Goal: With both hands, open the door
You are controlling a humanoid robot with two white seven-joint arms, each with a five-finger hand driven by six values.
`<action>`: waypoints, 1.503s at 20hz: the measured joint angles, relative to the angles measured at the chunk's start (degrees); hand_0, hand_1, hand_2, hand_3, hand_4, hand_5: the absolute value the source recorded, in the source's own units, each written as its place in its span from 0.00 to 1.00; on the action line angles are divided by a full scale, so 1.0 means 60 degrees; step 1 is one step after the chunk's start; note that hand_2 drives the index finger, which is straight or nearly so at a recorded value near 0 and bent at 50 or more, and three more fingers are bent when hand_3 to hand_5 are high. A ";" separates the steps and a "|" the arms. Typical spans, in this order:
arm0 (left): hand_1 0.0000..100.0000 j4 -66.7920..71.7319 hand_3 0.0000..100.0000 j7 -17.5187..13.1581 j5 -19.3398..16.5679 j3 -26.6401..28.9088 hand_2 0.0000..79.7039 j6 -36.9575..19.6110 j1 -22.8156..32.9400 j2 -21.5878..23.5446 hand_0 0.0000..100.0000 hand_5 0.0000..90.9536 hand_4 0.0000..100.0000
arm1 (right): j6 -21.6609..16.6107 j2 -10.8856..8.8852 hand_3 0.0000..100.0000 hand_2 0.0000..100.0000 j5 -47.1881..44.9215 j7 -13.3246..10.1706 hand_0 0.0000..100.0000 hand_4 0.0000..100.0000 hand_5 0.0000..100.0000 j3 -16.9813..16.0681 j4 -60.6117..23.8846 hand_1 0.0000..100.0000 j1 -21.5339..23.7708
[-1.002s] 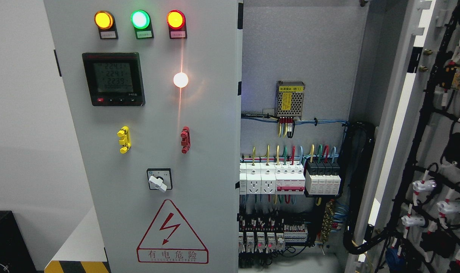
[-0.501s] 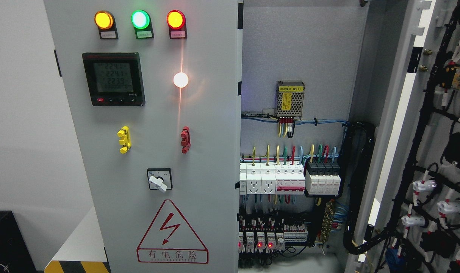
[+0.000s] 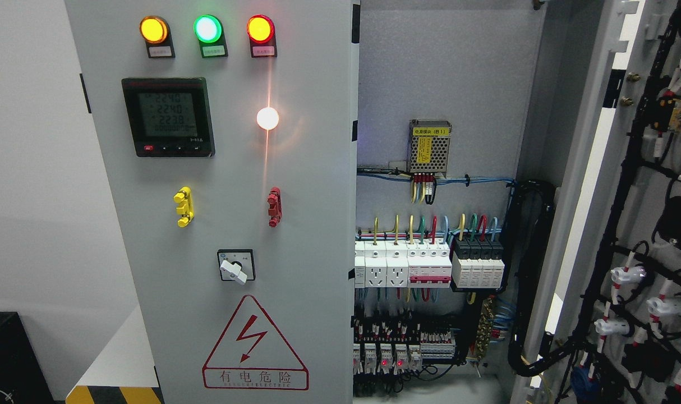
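Observation:
A grey electrical cabinet fills the head view. Its left door (image 3: pixel 307 168) stands shut and carries four lit lamps, a digital meter (image 3: pixel 168 116), a yellow handle (image 3: pixel 183 206), a red handle (image 3: pixel 274 206), a rotary switch (image 3: pixel 236 266) and a red warning triangle. The right door (image 3: pixel 643 185) is swung wide open at the picture's right, its inner side hung with black cable looms and white lamp backs. Between them the cabinet's inside (image 3: pixel 441 84) shows. Neither of my hands nor arms appears anywhere.
Inside are a perforated power supply (image 3: pixel 429 147), rows of white breakers and sockets (image 3: pixel 402 264), a black module block (image 3: pixel 478 261) and relays with red lights lower down. A black box (image 3: pixel 9 359) sits at the lower left, beside yellow-black floor striping (image 3: pixel 113 394).
Only the meter's digits and the small red relay lights have flickered; doors and everything else stay put.

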 measured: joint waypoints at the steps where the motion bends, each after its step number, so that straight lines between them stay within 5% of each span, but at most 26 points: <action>1: 0.00 0.0011 0.00 0.0035 -0.0010 0.0011 0.00 -0.0015 0.0002 -0.0047 0.00 0.00 0.00 | 0.0000 0.0000 0.00 0.00 0.0000 0.0000 0.00 0.00 0.00 0.0000 0.0000 0.00 0.0000; 17: 0.00 0.0111 0.00 0.0383 -0.0073 -0.0178 0.00 0.0032 0.0009 -0.0454 0.00 0.00 0.00 | 0.0000 -0.0003 0.00 0.00 -0.0003 0.0000 0.00 0.00 0.00 0.0000 -0.0111 0.00 0.0028; 30: 0.00 0.0133 0.00 0.0327 -0.0001 -0.0248 0.00 0.0047 -0.0019 -0.0551 0.00 0.00 0.00 | -0.0476 -0.0127 0.00 0.00 -0.0028 0.0020 0.00 0.00 0.00 0.0021 -0.3587 0.00 0.1556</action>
